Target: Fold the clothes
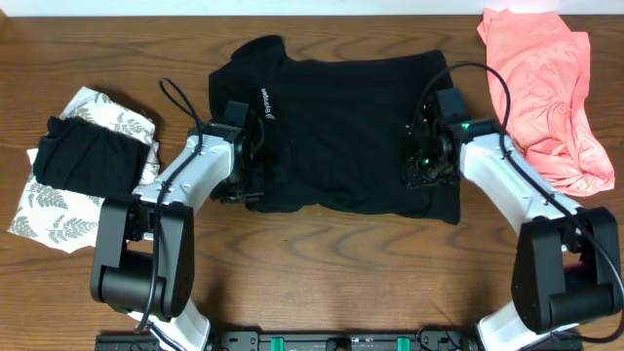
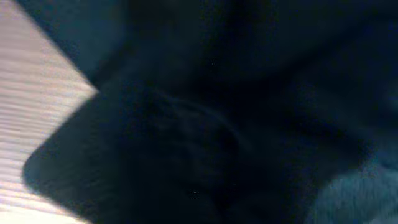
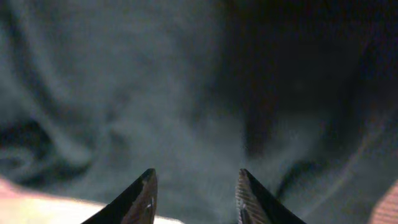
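The black shirt (image 1: 341, 127) lies spread across the middle of the table, collar at the far left, with a small white logo near it. My left gripper (image 1: 246, 185) is at the shirt's near-left edge, where the cloth is bunched. In the left wrist view the black shirt (image 2: 249, 93) covers most of the picture and hides the fingers. My right gripper (image 1: 421, 171) is over the shirt's right edge. Its fingertips (image 3: 147, 186) stand apart above the dark fabric (image 3: 186, 93), with nothing pinched between them.
A salmon-pink garment (image 1: 546, 88) lies crumpled at the back right, close to the right arm. At the left, a folded black garment (image 1: 88, 156) rests on a white leaf-print one (image 1: 58, 210). Bare wooden table (image 1: 341, 273) runs along the front.
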Robot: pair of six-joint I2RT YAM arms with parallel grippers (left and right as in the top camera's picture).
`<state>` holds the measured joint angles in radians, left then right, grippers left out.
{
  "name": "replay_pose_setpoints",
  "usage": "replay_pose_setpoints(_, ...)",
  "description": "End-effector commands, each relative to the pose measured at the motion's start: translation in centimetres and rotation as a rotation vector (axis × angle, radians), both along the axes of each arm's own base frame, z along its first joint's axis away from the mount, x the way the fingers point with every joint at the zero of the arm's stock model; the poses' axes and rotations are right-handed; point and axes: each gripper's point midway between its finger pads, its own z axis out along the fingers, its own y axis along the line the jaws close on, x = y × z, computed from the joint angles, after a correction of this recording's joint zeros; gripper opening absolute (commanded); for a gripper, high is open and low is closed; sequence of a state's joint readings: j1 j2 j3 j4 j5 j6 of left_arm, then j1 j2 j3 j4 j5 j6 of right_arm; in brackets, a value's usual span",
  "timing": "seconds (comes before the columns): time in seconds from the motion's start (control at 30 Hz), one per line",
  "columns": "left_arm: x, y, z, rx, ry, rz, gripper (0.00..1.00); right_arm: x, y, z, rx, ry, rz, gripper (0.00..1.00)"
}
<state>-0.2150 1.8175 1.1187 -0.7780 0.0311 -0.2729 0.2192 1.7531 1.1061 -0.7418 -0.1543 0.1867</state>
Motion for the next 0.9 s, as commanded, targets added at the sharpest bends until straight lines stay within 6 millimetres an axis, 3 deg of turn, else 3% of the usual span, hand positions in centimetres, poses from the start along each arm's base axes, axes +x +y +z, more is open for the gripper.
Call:
replay_pose_setpoints(0.0,1.0,3.4,0.5,0.152,-0.063,0.106,0.31,-0.8,-1.9,-2.2,-0.066,0.02,-0.13,0.39)
replay_pose_setpoints(0.2,1.7,6.6,0.6,0.167,-0.086,0.237,0.3,-1.7,-4.3,-4.5,-0.121,0.008,-0.196,0.38)
replay_pose_setpoints(0.4,1.3,9.5,0.7,0.152,-0.071,0.353,0.31,-3.0,-8.1,-5.8,-0.208,0.031,-0.335,0.34)
replay_pose_setpoints(0.53,1.4,7.5,1.3,0.012,-0.066,0.276,0.3,-2.5,-9.0,-5.5,-0.211,0.02,-0.325,0.36)
replay_pose_setpoints(0.63,1.1,5.3,2.4,-0.093,-0.066,0.248,0.31,-1.6,-9.2,-4.1,-0.199,-0.007,-0.33,0.37)
replay_pose_setpoints(0.87,-1.0,2.1,3.2,-0.195,0.016,0.206,0.35,0.3,-6.2,-0.3,-0.036,-0.087,-0.203,0.5)
